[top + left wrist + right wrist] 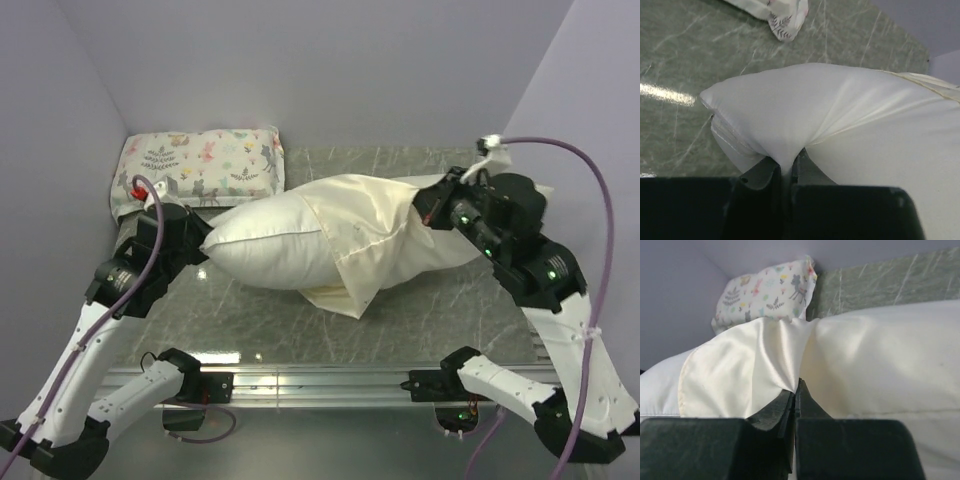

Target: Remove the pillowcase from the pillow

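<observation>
Two grips are set. The left gripper (786, 169) is clenched on a pinch of the bare white pillow (262, 248) at its left end. The right gripper (795, 390) is clamped on a fold of the cream pillowcase (365, 232) near the right end. Between them the pillow hangs in the air above the middle of the table (300, 330), its left half uncovered and its right half inside the case, whose open hem sags loose at the front. Roughly half the job looks done; sliding the case off the right end is left. A small floral pillow (205, 165) sits in the far left corner.
</observation>
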Controlling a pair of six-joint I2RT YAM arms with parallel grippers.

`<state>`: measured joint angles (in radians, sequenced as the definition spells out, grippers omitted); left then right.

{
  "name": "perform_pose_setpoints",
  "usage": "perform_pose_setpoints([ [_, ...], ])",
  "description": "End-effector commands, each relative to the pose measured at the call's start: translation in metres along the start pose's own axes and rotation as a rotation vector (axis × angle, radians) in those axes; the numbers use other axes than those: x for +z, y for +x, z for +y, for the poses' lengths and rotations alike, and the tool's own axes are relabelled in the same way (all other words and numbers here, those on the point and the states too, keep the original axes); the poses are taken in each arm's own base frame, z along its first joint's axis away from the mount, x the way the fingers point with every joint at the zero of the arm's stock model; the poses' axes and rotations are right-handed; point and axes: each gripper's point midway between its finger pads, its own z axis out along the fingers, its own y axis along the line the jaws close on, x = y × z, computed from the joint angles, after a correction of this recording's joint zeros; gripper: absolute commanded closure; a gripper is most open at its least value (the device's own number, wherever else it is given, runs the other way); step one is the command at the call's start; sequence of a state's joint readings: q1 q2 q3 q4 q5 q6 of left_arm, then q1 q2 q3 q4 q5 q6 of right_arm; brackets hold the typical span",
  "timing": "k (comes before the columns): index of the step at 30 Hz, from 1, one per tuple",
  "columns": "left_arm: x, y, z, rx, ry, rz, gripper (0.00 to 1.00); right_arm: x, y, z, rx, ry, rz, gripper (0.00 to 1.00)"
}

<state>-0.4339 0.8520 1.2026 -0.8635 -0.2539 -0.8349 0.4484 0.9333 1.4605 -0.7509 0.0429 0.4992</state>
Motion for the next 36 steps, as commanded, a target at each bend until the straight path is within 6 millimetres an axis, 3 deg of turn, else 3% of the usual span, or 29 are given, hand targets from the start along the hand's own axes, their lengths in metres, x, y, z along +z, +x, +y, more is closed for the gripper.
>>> perform_pose_setpoints([
  [1,0.015,0.005,0.034,0.028,-0.101,-0.048,0.88,0.043,0.01,0.008,-0.111,0.024,0.04,1.0],
  [2,0.014,0.01,0.035,0.019,-0.085,-0.043,0.85,0.073,0.039,0.002,-0.132,0.049,0.129,1.0],
  [4,0.018,0.027,0.038,0.015,-0.055,0.001,0.77,0.11,0.063,0.0,-0.134,0.05,0.181,1.0],
  [5,0.015,0.029,0.036,0.005,-0.033,0.003,0.75,0.139,0.091,-0.01,-0.138,0.086,0.253,1.0],
  [7,0.015,0.039,0.035,0.001,-0.004,0.033,0.65,0.173,0.123,-0.019,-0.135,0.099,0.308,1.0],
  [8,0.012,0.039,0.033,-0.001,0.017,0.031,0.62,0.196,0.155,-0.031,-0.144,0.131,0.381,1.0],
  [10,0.006,0.037,0.026,0.003,0.051,0.035,0.51,0.229,0.186,-0.038,-0.151,0.141,0.42,1.0],
  [14,-0.015,0.008,0.013,0.032,0.074,-0.032,0.29,0.27,0.201,-0.037,-0.143,0.145,0.429,1.0],
  [16,-0.033,-0.017,0.001,0.029,0.105,-0.107,0.21,0.281,0.206,-0.038,-0.147,0.147,0.438,1.0],
  [18,-0.04,-0.026,-0.006,0.04,0.128,-0.129,0.19,0.293,0.209,-0.035,-0.149,0.139,0.443,1.0],
  [19,-0.039,-0.027,-0.009,0.046,0.135,-0.121,0.12,0.295,0.211,-0.037,-0.157,0.141,0.461,1.0],
  [20,-0.037,-0.024,-0.01,0.048,0.137,-0.108,0.07,0.3,0.221,-0.041,-0.165,0.15,0.488,1.0],
  [21,-0.034,-0.02,-0.012,0.05,0.151,-0.089,0.03,0.306,0.214,-0.035,-0.167,0.14,0.479,1.0],
  [24,-0.019,-0.004,-0.009,0.039,0.167,-0.064,0.01,0.311,0.224,-0.035,-0.182,0.134,0.527,1.0],
  [28,-0.001,0.023,0.0,0.033,0.187,-0.015,0.01,0.307,0.223,-0.031,-0.178,0.114,0.52,0.96],
  [30,0.007,0.032,-0.005,0.025,0.223,0.003,0.01,0.299,0.213,-0.019,-0.17,0.072,0.506,0.85],
  [31,0.018,0.047,0.002,0.032,0.21,0.04,0.01,0.295,0.21,-0.012,-0.173,0.058,0.502,0.8],
  [32,0.024,0.054,0.002,0.027,0.214,0.053,0.01,0.291,0.194,-0.001,-0.176,0.034,0.473,0.68],
  [36,0.043,0.088,-0.007,0.035,0.255,0.124,0.01,0.274,0.164,0.032,-0.212,-0.017,0.417,0.47],
])
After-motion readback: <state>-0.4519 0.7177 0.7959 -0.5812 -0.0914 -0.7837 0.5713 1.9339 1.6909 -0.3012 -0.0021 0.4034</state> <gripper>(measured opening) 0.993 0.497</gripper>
